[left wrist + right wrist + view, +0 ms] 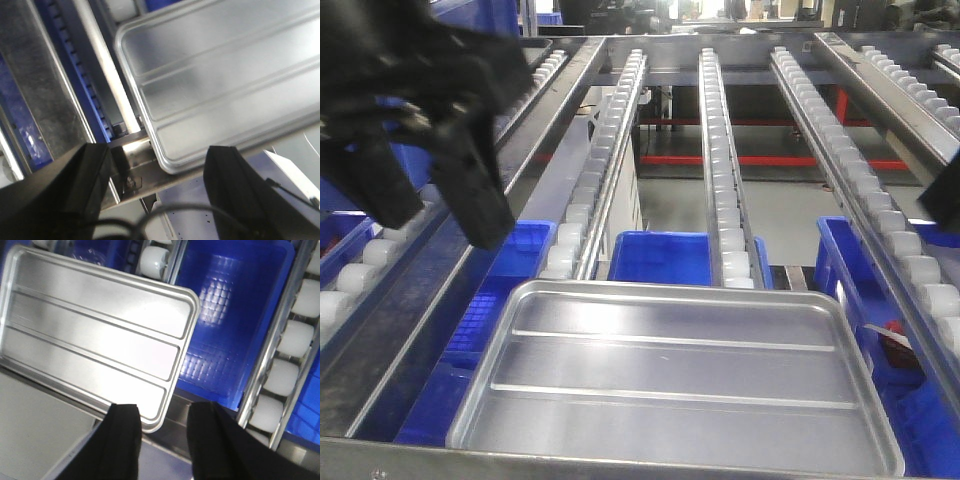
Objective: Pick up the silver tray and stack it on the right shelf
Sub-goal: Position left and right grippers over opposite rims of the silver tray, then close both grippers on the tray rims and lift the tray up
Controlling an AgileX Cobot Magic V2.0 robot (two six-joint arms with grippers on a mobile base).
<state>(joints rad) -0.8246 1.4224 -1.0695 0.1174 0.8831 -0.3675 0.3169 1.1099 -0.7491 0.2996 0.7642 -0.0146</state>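
Sloping middle shelf bears the silver tray; left gripper and right gripper both gape, empty.

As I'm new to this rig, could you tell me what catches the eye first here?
The shiny silver tray stands out first, lying at the near end of the middle shelf by its front crossbar. Next comes the dark, open left gripper looming at the front view's upper left, with blue bins showing beneath the white roller rails.
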